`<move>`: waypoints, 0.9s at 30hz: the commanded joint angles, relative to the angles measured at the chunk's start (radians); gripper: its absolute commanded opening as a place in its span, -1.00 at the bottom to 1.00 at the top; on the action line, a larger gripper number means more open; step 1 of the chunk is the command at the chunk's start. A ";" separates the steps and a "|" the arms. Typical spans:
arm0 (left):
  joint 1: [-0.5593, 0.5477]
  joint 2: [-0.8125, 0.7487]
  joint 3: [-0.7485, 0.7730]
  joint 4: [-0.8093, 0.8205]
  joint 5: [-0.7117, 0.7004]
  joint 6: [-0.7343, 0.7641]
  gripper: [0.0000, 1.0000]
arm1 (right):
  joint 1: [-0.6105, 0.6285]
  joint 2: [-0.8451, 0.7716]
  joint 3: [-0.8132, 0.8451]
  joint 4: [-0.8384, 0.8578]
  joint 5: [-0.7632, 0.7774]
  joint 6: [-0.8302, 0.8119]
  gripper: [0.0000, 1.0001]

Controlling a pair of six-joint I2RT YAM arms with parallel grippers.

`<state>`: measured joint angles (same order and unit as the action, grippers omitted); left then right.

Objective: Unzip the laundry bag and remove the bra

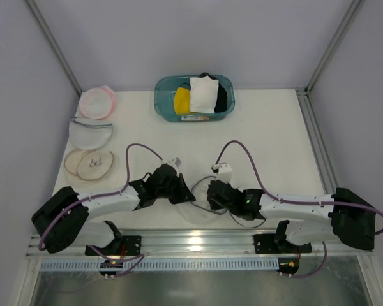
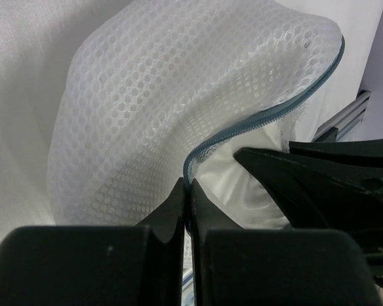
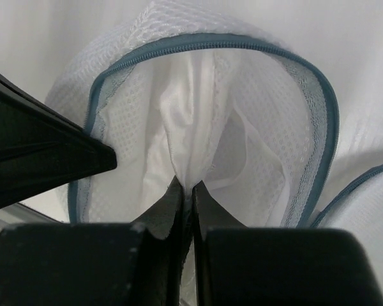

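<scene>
The laundry bag (image 2: pixel 153 108), white mesh with a grey-blue zipper rim, lies unzipped at the near middle of the table between both arms (image 1: pixel 198 209). My left gripper (image 2: pixel 189 185) is shut on the bag's zipper rim and shows in the top view (image 1: pixel 182 193). My right gripper (image 3: pixel 187 186) reaches into the open mouth (image 3: pixel 319 108) and is shut on a fold of the white bra (image 3: pixel 191 121), which still sits inside the bag. The right gripper is over the bag in the top view (image 1: pixel 212 194). The bra also shows in the left wrist view (image 2: pixel 236 185).
A teal basket (image 1: pixel 163 102) at the back holds a yellow garment (image 1: pixel 182 100), a white pad (image 1: pixel 203 94) and a black item (image 1: pixel 221 97). A pink-rimmed pouch (image 1: pixel 96 102), a white mesh pouch (image 1: pixel 89 132) and a beige-rimmed pouch (image 1: pixel 89 164) lie along the left edge.
</scene>
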<state>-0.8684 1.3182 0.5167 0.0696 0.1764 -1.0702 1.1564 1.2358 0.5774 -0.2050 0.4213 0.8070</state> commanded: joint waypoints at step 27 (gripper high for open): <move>-0.004 -0.002 0.081 -0.027 -0.028 0.027 -1.00 | -0.041 -0.681 0.160 -0.068 -0.611 -0.181 -0.92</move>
<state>-0.8730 1.3228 0.5617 0.0910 0.1791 -1.0676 1.1152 0.5350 0.6643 -0.3706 -0.0288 0.6304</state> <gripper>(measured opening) 0.006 0.068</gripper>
